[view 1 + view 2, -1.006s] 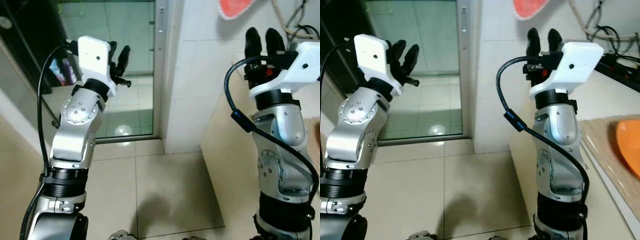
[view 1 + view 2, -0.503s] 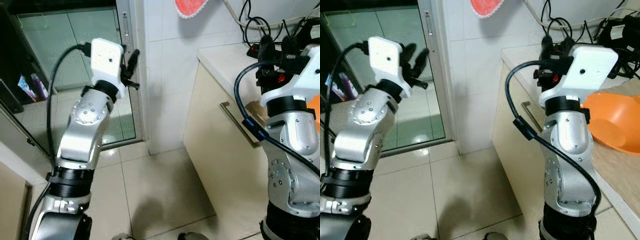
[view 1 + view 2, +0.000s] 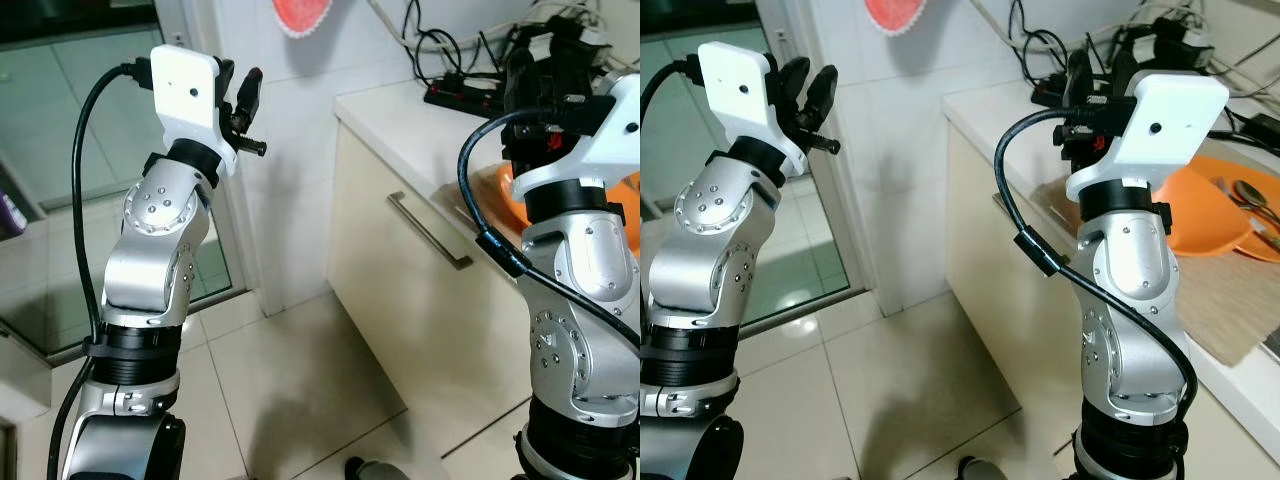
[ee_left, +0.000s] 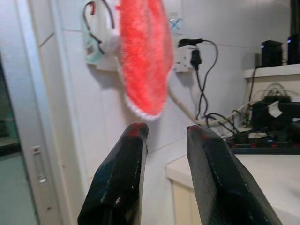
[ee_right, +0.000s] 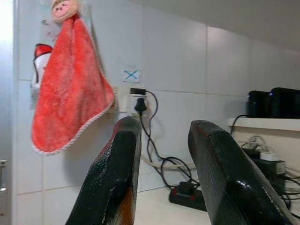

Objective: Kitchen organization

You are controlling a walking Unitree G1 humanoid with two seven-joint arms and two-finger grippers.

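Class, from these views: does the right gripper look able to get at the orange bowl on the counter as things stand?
Probably yes. The right gripper is raised, open and empty, above the counter, and the orange bowl lies just beside that arm with nothing over it. It points toward the wall, so it would have to turn down first.

A home kitchen, going by the white-tiled wall [image 3: 890, 130] and the pale worktop [image 3: 400, 110] over a cream cabinet front with a metal bar handle [image 3: 428, 232]. On that worktop, an orange bowl [image 3: 1205, 205] with spoons, on a mat. Behind it, a black power strip [image 3: 460, 97] with tangled cables. Above the worktop, a red hand towel [image 4: 143, 56] hung on the tiles. Beside the cabinet, a glass sliding door [image 3: 60, 150] and a glossy tiled floor [image 3: 910, 380]
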